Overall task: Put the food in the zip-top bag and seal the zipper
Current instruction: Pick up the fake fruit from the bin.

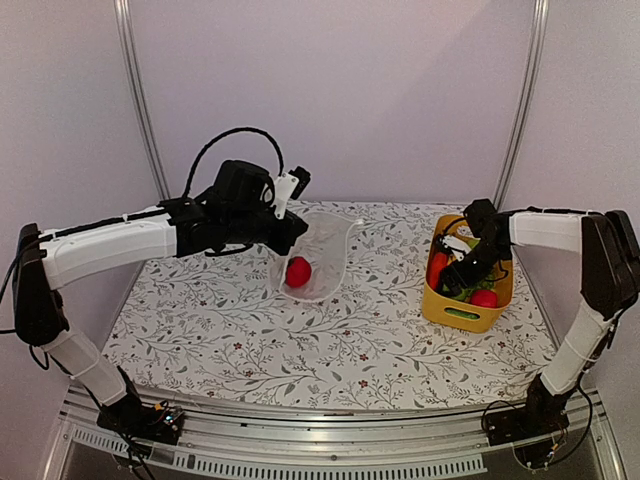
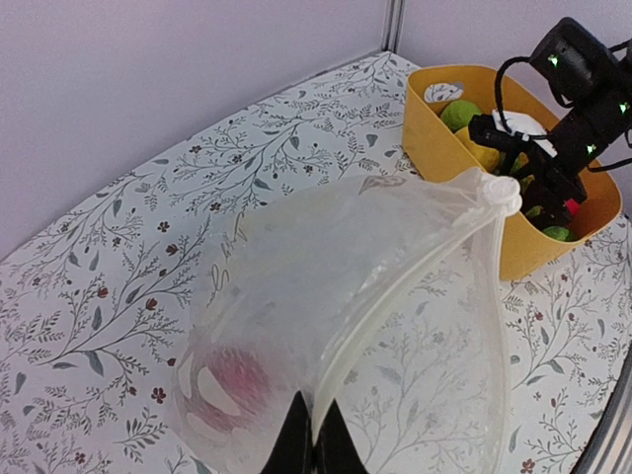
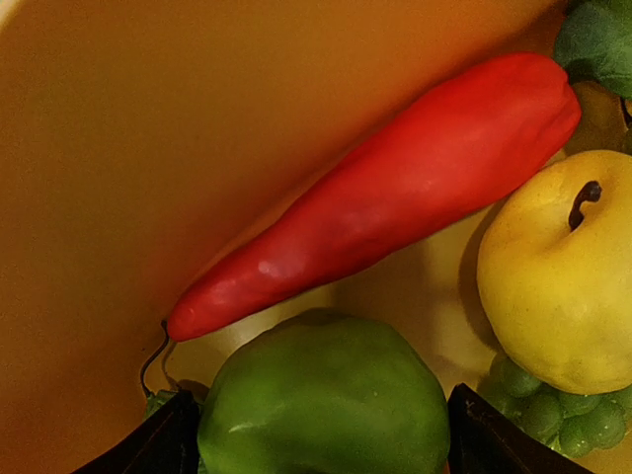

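Note:
The clear zip-top bag (image 1: 322, 243) hangs open at the table's middle, and my left gripper (image 2: 314, 434) is shut on its mouth edge, by the zipper (image 2: 415, 265). One red round fruit (image 1: 298, 271) lies in the bag's bottom (image 2: 229, 383). My right gripper (image 1: 463, 276) is down inside the yellow bin (image 1: 452, 316). It stands open, with a green bell pepper between its fingers (image 3: 148, 449). The fingers sit close beside the bell pepper. A red chili pepper (image 3: 395, 188), a yellow fruit (image 3: 558, 276) and green grapes (image 3: 553, 420) lie around it.
The yellow bin (image 2: 439, 133) stands at the table's right side, with another red fruit (image 1: 484, 298) in it. The floral tablecloth (image 1: 300, 350) covers the table. Walls and two metal posts (image 1: 140, 100) close off the back.

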